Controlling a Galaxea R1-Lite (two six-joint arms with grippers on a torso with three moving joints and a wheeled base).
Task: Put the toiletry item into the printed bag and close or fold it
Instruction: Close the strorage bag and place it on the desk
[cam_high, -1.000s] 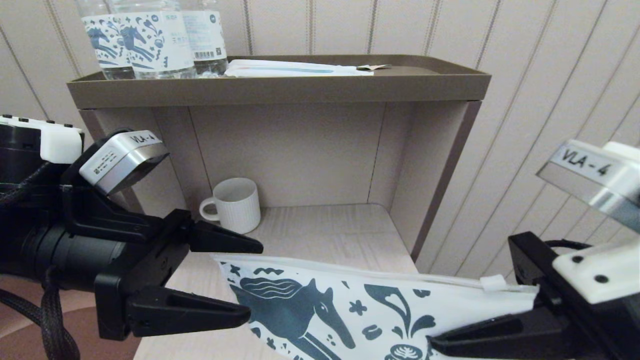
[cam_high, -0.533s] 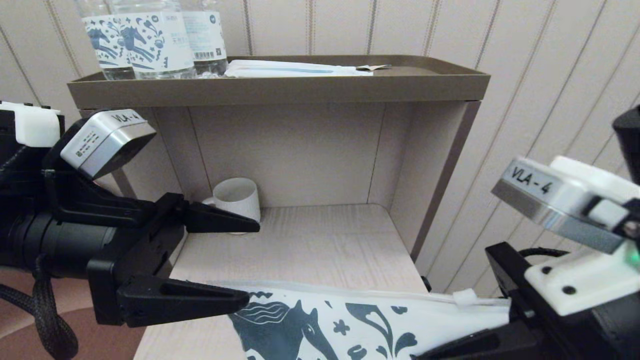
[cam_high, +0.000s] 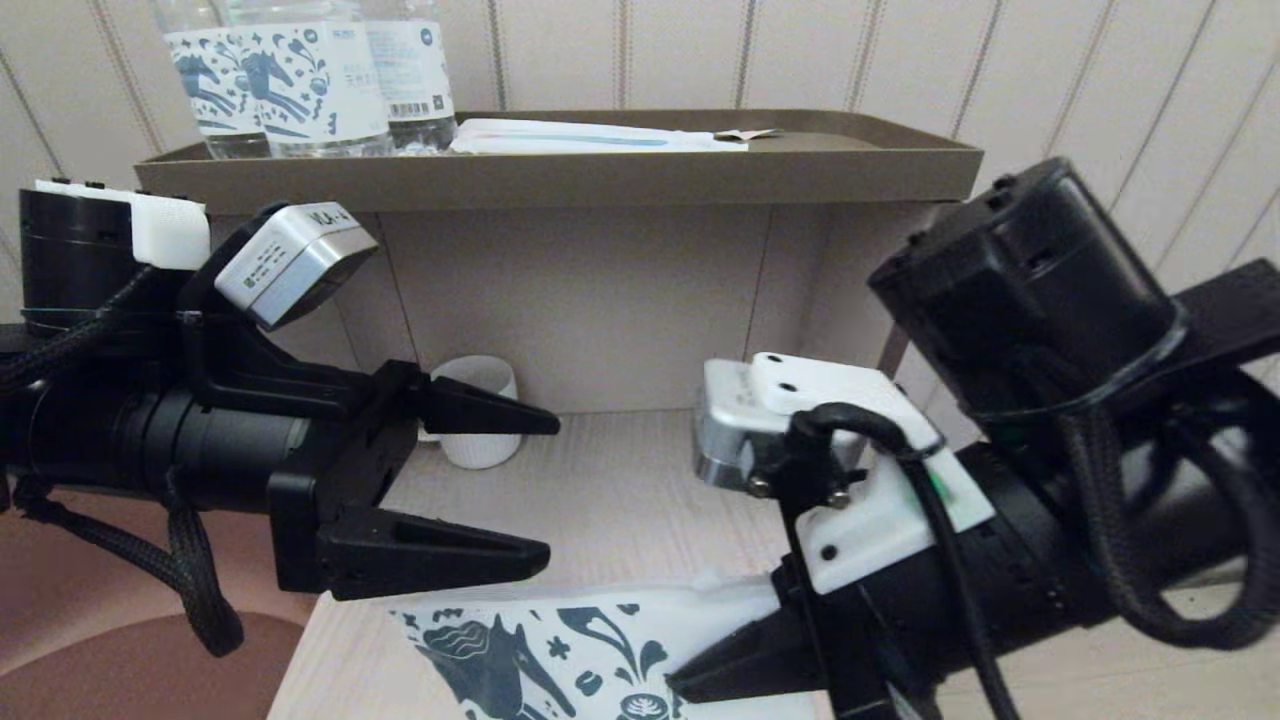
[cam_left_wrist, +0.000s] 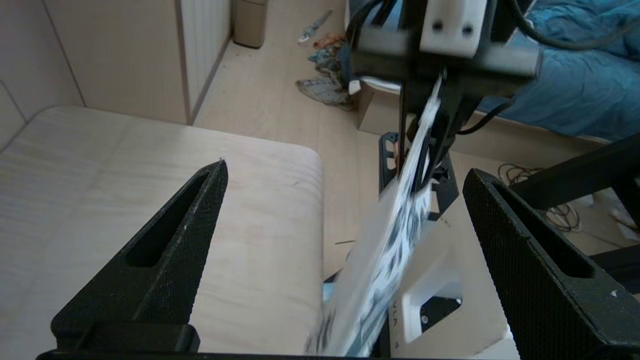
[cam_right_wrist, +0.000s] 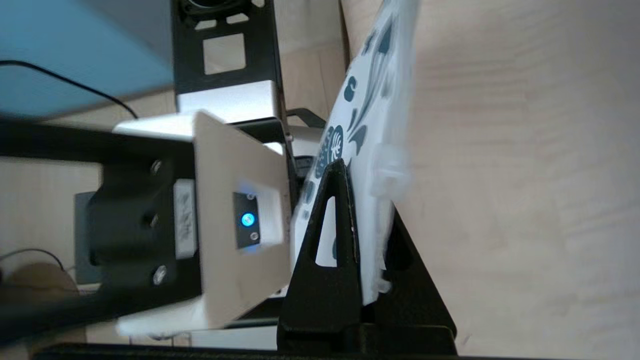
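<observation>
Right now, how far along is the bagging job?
Done: the right gripper has pinched the printed bag and holds it off the shelf edge. In hand: the left gripper waits open beside it. Left: no toiletry stick visible, so whether it's inside is unclear; closing the bag remains.

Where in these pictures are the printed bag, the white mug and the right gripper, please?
printed bag (cam_high: 520, 655): head view, on the horse print of its front face.
white mug (cam_high: 484, 448): head view, on its ribbed side, below the left gripper's upper finger.
right gripper (cam_right_wrist: 365, 200): right wrist view, midway between the fingertips shut on the bag.
</observation>
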